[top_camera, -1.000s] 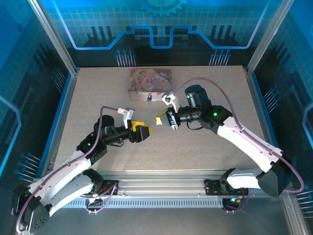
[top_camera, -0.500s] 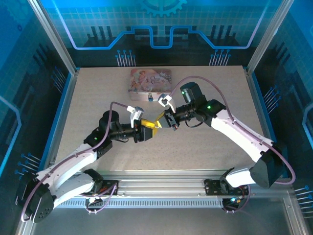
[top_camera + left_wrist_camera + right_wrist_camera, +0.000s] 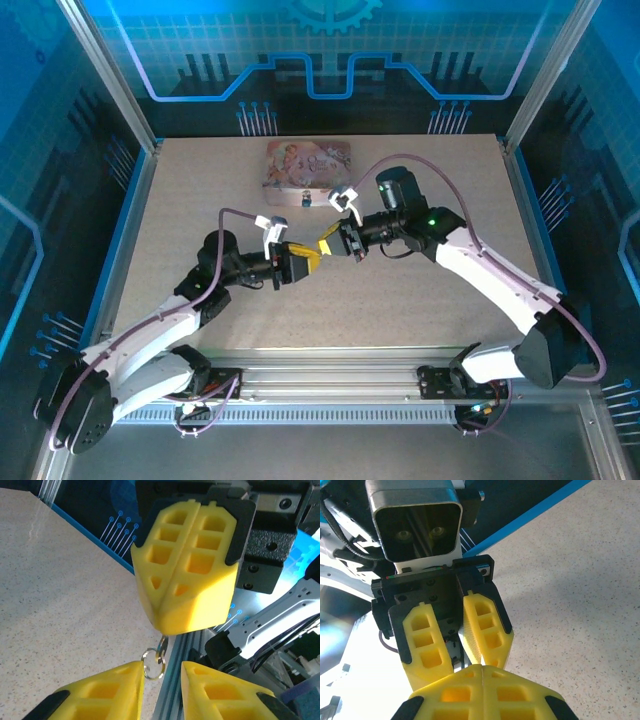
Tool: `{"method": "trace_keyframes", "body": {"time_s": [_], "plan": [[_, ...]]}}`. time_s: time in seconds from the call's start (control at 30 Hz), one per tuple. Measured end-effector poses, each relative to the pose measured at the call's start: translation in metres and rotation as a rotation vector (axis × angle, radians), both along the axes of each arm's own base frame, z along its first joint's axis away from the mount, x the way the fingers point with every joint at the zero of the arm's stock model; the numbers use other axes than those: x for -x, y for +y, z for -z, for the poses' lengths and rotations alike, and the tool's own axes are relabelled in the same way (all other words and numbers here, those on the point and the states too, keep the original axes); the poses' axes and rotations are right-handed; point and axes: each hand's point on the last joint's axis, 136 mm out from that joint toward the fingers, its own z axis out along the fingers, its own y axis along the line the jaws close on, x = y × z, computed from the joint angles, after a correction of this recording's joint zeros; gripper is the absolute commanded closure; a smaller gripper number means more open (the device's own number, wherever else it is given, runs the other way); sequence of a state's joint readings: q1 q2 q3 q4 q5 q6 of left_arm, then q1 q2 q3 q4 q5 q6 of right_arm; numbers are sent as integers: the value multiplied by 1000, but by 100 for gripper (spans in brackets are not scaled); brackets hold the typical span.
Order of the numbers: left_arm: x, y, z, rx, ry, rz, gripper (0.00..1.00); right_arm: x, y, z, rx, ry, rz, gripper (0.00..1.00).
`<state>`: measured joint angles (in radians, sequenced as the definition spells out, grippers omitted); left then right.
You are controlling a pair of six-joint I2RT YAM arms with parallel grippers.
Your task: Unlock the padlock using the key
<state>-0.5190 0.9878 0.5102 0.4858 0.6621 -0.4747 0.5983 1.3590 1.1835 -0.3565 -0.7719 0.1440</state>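
- Overhead, a speckled beige table (image 3: 200,200) carries a pink picture-printed tin (image 3: 307,165) near its far edge, with blue panels standing behind and to both sides.
- Just in front of the tin's near edge sits the padlock (image 3: 303,200), a tiny bluish-grey speck. It is close to the right arm's white wrist camera housing (image 3: 343,195) but apart from both pincers.
- Both arms reach inward from the near rail (image 3: 330,370) and meet nose to nose above mid-table, nearer than the tin.
- The right gripper (image 3: 328,243) points leftward and towards the near side, with its forearm angled back to the right.
- From the left wrist, the right gripper's yellow fingers (image 3: 200,565) are pressed flat together. A small metal key ring (image 3: 154,662) dangles from their tip on a short link.
- The key's blade cannot be made out; whatever holds the link is hidden between the closed pads.
- The left gripper (image 3: 300,262) points rightward, its forearm running back to the left base.
- The left gripper's two fingers stand apart and hold nothing. The key ring hangs at the mouth of that gap, close to the left-hand finger as the left wrist view shows it.
- From the right wrist, the left gripper (image 3: 460,655) faces the lens just beyond the right gripper's own shut tips (image 3: 482,680).
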Motion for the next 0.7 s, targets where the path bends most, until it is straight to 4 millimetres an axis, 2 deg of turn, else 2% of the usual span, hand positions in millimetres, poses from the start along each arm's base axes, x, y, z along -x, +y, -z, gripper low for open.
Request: {"method": "trace_keyframes", "body": {"time_s": [0.1, 0.23, 0.57, 0.7], "plan": [[-2, 0, -4, 20, 2, -5, 78, 1, -1, -3, -17, -5, 9, 100], [-5, -1, -6, 40, 16, -3, 73, 3, -3, -3, -32, -2, 23, 100], [-8, -6, -6, 68, 41, 18, 72, 1, -3, -7, -63, -9, 50, 100], [-7, -6, -5, 71, 56, 24, 80, 0, -4, -8, -69, -18, 68, 100]]}}
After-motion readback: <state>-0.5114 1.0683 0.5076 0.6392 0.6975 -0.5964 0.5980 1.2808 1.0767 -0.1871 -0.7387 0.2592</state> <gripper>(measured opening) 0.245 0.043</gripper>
